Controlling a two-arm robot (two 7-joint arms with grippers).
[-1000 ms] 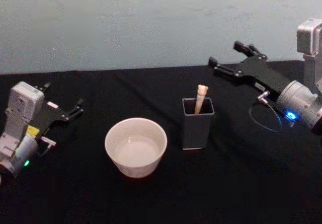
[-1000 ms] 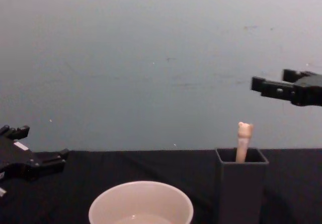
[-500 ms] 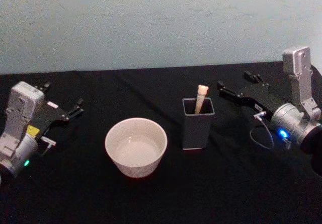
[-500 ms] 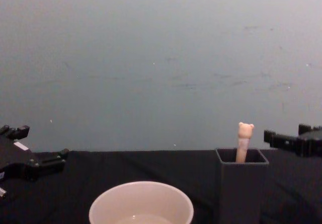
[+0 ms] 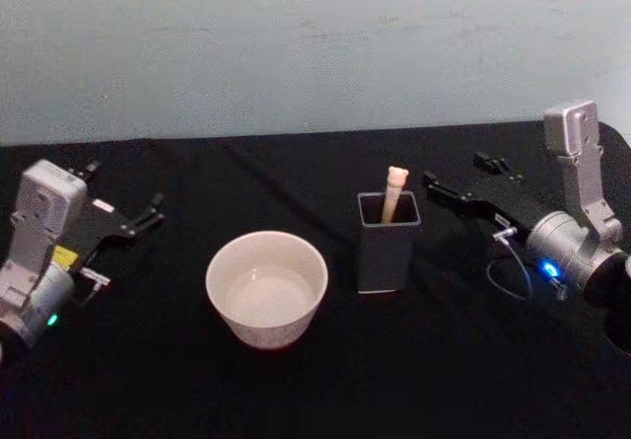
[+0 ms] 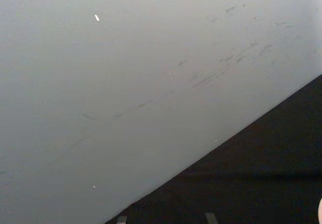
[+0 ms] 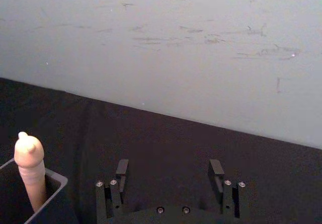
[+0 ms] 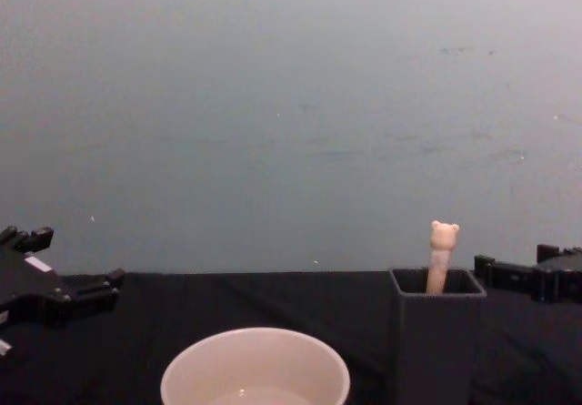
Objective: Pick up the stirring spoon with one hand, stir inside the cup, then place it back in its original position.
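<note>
The stirring spoon (image 5: 394, 190) stands in a dark grey square holder (image 5: 386, 247), its beige bear-head handle (image 8: 443, 241) poking above the rim; stem and bowl are hidden inside. Left of the holder sits the cream-white cup (image 5: 266, 286), which holds pale liquid. My right gripper (image 5: 455, 170) is open, a short way right of the holder at about the height of the handle top, touching nothing. The right wrist view shows its fingers (image 7: 122, 169) apart, with the spoon handle (image 7: 29, 163) off to one side. My left gripper (image 5: 124, 185) rests open at the far left.
A black cloth (image 5: 325, 380) covers the table up to a pale grey wall (image 5: 296, 44) behind. A thin cable loop (image 5: 513, 261) hangs under the right wrist. The cup rim (image 8: 255, 346) shows low in the chest view, beside the holder (image 8: 436, 332).
My right gripper has come down from high up to the level of the holder's top and edged slightly to the right. The left arm, spoon and cup have not moved.
</note>
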